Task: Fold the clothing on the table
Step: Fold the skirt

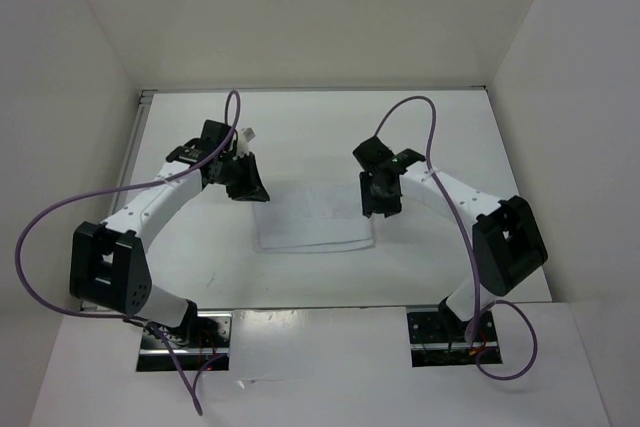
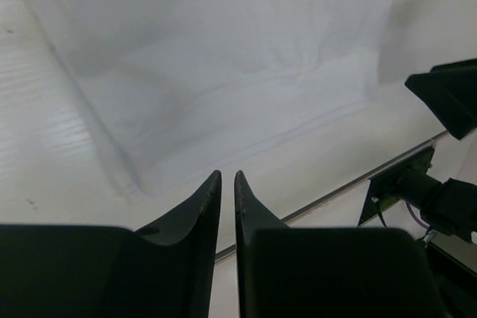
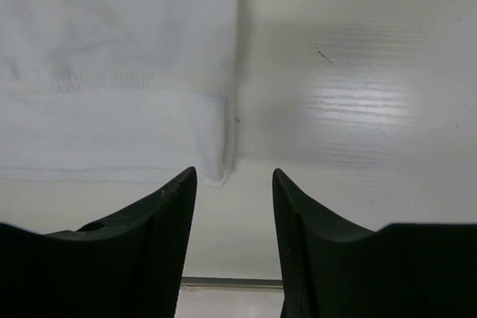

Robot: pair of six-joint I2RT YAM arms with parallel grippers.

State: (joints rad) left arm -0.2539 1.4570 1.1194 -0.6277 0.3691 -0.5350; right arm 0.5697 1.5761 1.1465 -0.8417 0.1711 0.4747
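The clothing is a white fabric piece lying flat as a folded rectangle on the table, between the two arms. My left gripper hovers over its far left corner. In the left wrist view the clothing spreads out ahead of the left gripper, whose jaws stand only a thin slit apart with nothing between them. My right gripper hangs over the right edge. In the right wrist view the right gripper is partly open and empty, just short of the clothing's hemmed corner.
White walls enclose the table on the left, back and right. A metal edge strip runs along the near side, with the right arm's base mount in front of it. Purple cables loop off both arms.
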